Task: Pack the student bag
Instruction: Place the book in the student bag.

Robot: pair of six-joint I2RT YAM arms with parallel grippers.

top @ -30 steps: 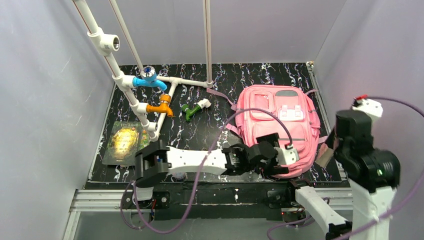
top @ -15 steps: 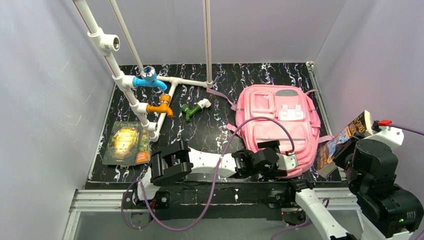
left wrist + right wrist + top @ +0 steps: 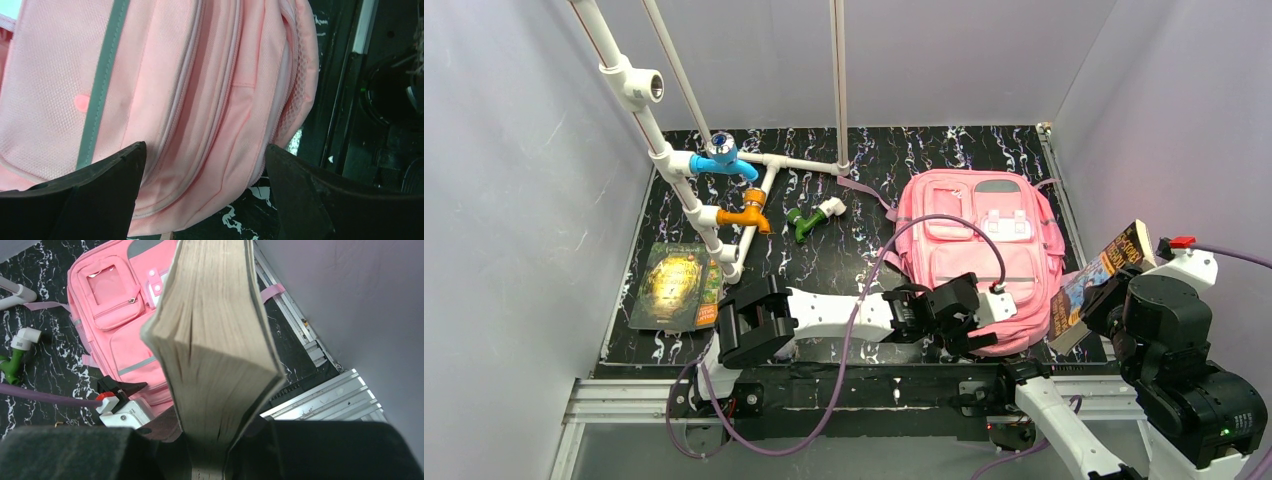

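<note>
The pink student bag [image 3: 984, 240] lies flat on the black marbled table, front pockets up. My left gripper [image 3: 964, 335] is open at the bag's near edge; in the left wrist view its dark fingers [image 3: 100, 190] straddle the pink fabric and zip seams [image 3: 210, 100] without gripping. My right gripper [image 3: 1114, 300] is shut on a thick paperback book [image 3: 1099, 280], held in the air to the right of the bag. In the right wrist view the book's page edges [image 3: 220, 340] rise from between the fingers, with the bag [image 3: 120, 315] below.
A second book [image 3: 674, 285] lies at the table's left. A white pipe frame [image 3: 694, 190] with blue and orange fittings stands at back left; a green-and-white fitting [image 3: 812, 218] lies mid-table. Purple walls close in both sides. A metal rail [image 3: 824, 395] runs along the near edge.
My right arm has held the book up beside the bag and shifted it slightly. My left gripper has come down at the bag's near edge.
</note>
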